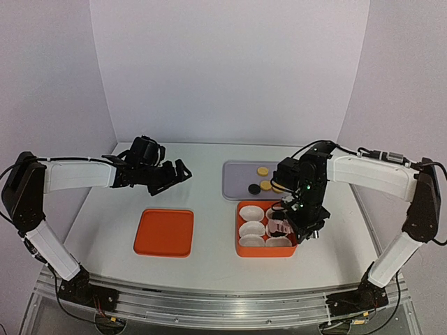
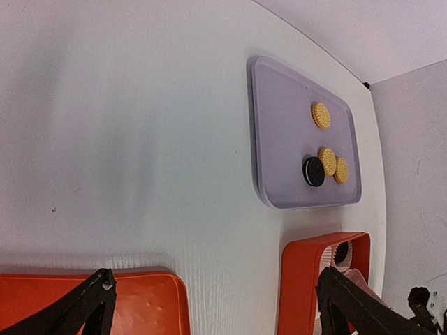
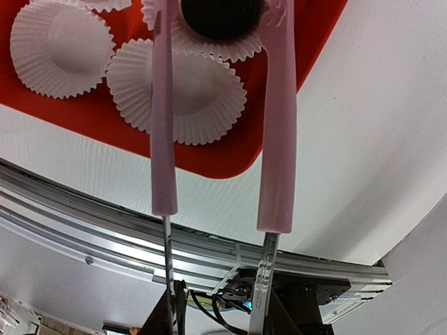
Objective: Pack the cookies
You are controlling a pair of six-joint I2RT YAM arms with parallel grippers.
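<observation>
Three golden cookies (image 1: 262, 170) and one black cookie (image 1: 255, 188) lie on the lavender tray (image 1: 234, 183); they also show in the left wrist view (image 2: 327, 161). My right gripper (image 1: 285, 222) is shut on pink tongs (image 3: 278, 118) over the orange box (image 1: 242, 248). Between the tong tips sits a black cookie (image 3: 222, 14), over a white paper cup (image 3: 176, 89); I cannot tell whether it rests in a cup. Another black cookie (image 2: 341, 252) lies in a cup in the box. My left gripper (image 1: 176, 172) is open and empty above the table.
An orange lid (image 1: 165, 232) lies flat left of the box, under my left gripper in its wrist view (image 2: 126, 307). The box holds several white fluted cups (image 1: 251, 229). The table's metal front rail (image 3: 105, 230) runs close below the box.
</observation>
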